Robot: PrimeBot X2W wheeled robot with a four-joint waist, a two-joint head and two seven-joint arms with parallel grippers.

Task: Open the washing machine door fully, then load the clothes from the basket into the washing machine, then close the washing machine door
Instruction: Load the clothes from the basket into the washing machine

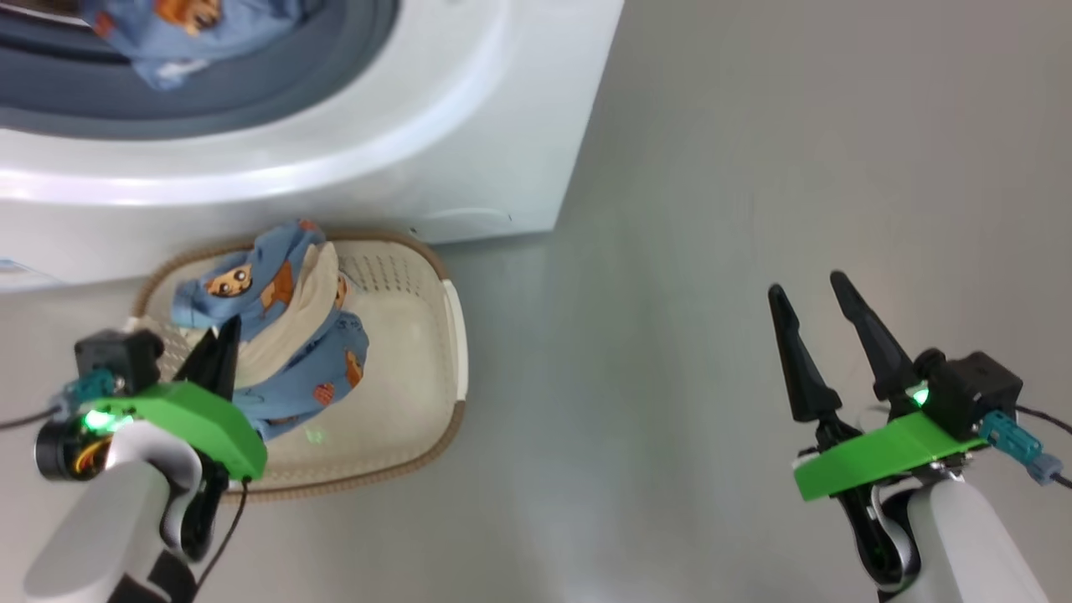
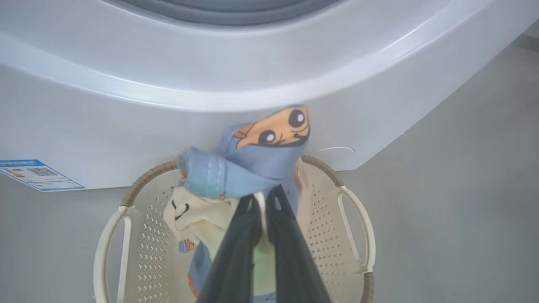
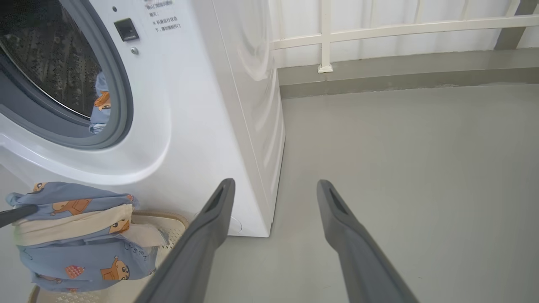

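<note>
Clothes (image 1: 280, 335): bunched over basket (image 1: 452, 335), in front of washer (image 1: 469, 126); one garment (image 1: 167, 33) inside washer. We grip the clothes with our left gripper (image 1: 219, 342) clenched; our right gripper (image 1: 806, 283) stands released, well apart.

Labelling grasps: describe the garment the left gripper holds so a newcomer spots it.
At the foot of the white washing machine sits a cream basket with a brown rim. The bundle over it, pinched by the fingers of the left gripper, is light blue with orange cartoon animals and a cream band. Its lookalike lies up in the drum opening, ungripped.
</note>
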